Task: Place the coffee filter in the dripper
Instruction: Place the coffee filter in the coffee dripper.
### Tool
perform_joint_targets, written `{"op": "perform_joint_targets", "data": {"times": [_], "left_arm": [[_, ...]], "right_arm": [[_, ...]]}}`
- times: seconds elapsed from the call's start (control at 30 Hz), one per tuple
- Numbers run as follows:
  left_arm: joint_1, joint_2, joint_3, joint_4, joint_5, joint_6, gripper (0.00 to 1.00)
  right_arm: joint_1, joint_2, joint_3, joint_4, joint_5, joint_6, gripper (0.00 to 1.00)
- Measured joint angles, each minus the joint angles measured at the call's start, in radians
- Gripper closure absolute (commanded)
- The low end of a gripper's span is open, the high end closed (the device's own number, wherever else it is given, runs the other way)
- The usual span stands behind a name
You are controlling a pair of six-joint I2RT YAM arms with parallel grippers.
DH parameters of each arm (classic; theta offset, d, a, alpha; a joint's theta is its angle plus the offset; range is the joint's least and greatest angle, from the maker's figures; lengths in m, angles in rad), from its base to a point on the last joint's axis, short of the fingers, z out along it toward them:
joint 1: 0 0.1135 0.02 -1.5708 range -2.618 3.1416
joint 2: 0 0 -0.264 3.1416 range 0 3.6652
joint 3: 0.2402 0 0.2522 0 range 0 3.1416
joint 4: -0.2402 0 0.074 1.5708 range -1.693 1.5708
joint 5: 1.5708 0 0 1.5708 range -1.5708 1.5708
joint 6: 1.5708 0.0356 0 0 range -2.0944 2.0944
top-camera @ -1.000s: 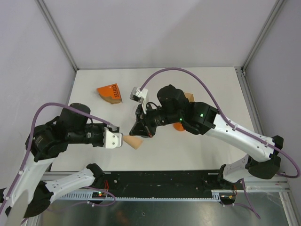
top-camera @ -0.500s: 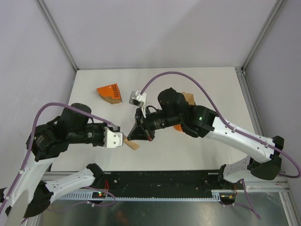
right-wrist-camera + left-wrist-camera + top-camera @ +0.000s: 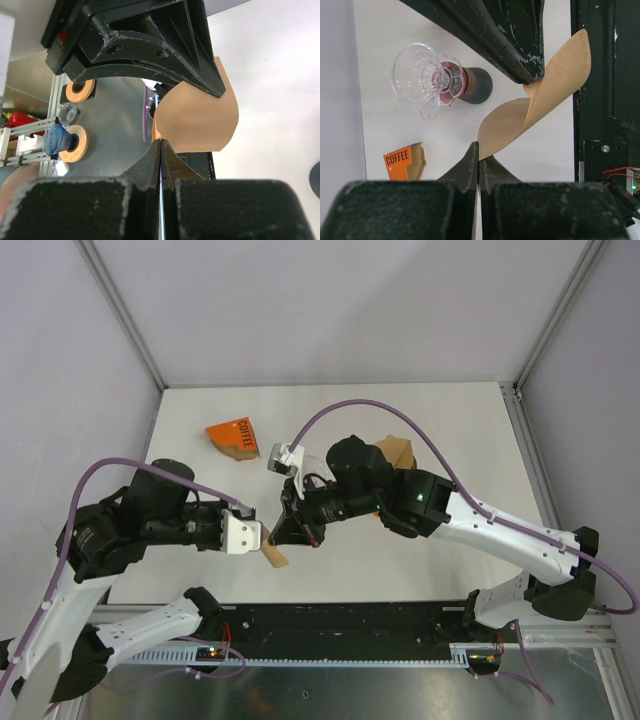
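Left wrist view: filter [image 3: 545, 92] is pinched at one edge by left hand [image 3: 479, 152], at the opposite edge by right hand [image 3: 160, 145], above table [image 3: 375, 130]; dripper [image 3: 422, 80] is seen apart.

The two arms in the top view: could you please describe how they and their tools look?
The left arm and right arm both have bulky black joint housings joined by white links, each with a looping purple cable. A green light glows on the right arm. The left tool and right tool have black, scuffed fingers tapering to thin tips.
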Motion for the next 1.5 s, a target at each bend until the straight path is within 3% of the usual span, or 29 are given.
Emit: {"op": "perform_joint_targets", "data": {"times": [0.67,1.0,1.5], "left_arm": [[-0.001,0.0,0.0,0.0,-0.001,0.0,1.0],[-0.003,0.0,-0.009,0.0,-0.017,0.0,1.0],[-0.005,0.002,-0.009,0.0,-0.031,-0.004,1.0]], "right_arm": [[0.005,0.042,0.01,0.003,-0.001,0.005,0.81],[0.002,0.047,0.011,0.024,-0.057,0.022,0.78],[0.016,0.053,0.026,0.021,-0.022,0.049,0.73]]}}
